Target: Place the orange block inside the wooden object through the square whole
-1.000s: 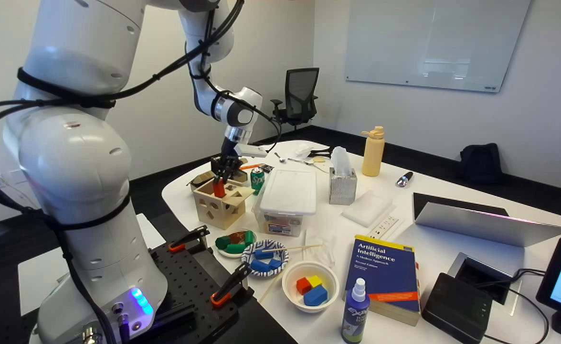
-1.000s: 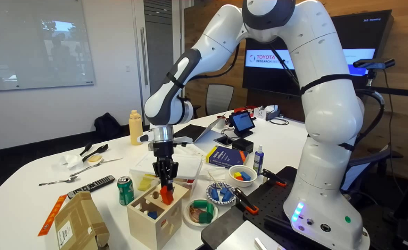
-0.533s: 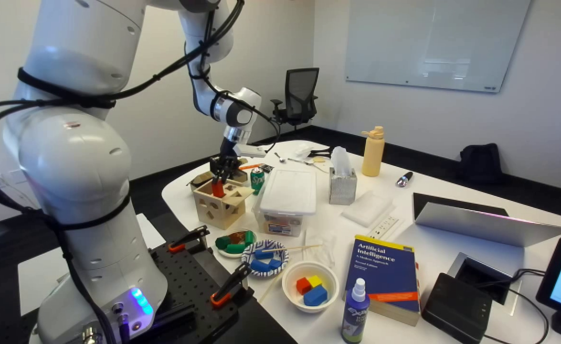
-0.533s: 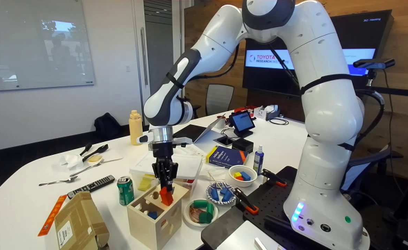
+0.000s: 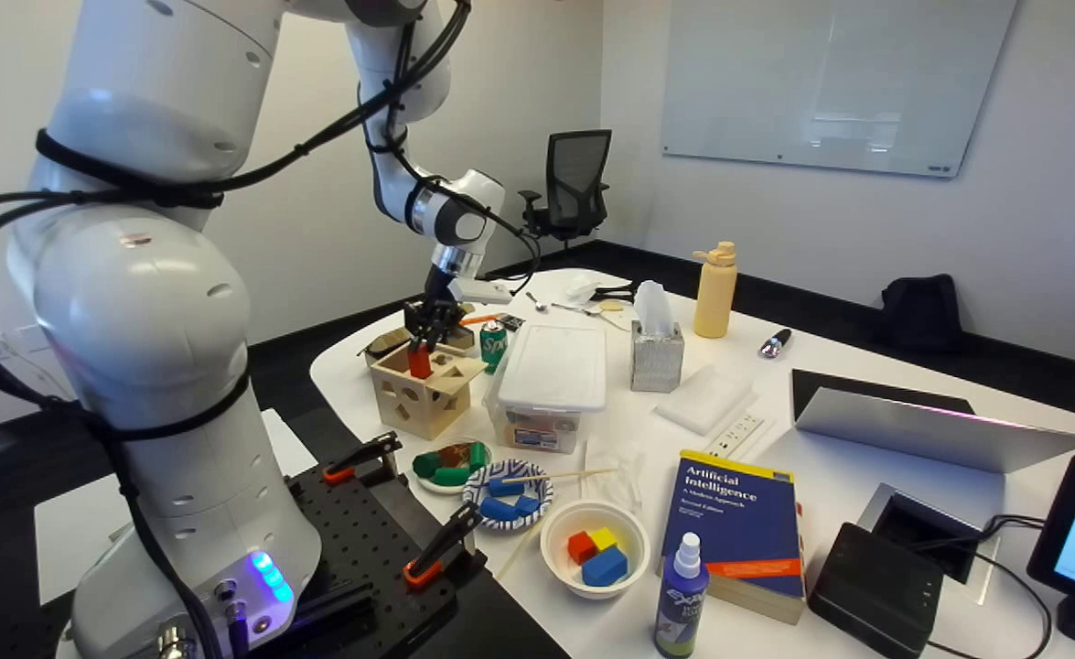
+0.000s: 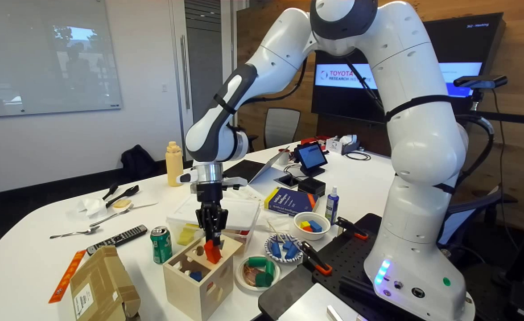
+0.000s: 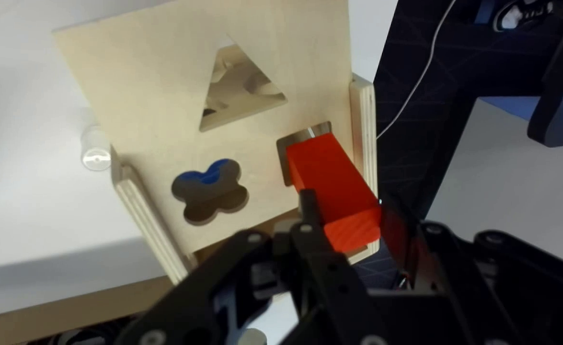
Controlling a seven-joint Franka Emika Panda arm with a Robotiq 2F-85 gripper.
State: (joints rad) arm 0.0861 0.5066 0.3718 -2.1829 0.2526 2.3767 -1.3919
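Wrist view: orange block (image 7: pixel 333 184) in the pinch of the pincer (image 7: pixel 350 207), far end beyond its tips

White table (image 6: pixel 30 249): wooden box (image 6: pixel 195 290), green can (image 6: pixel 161 245), book (image 6: pixel 290 201).

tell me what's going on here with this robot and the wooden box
A robot arm holds an orange block pinched in its claw, apparently to drop it into a wooden box through the square hole on top. In the wrist view the block partly covers that hole. Much of the block stands above the top; I can't tell whether its lower end has entered.
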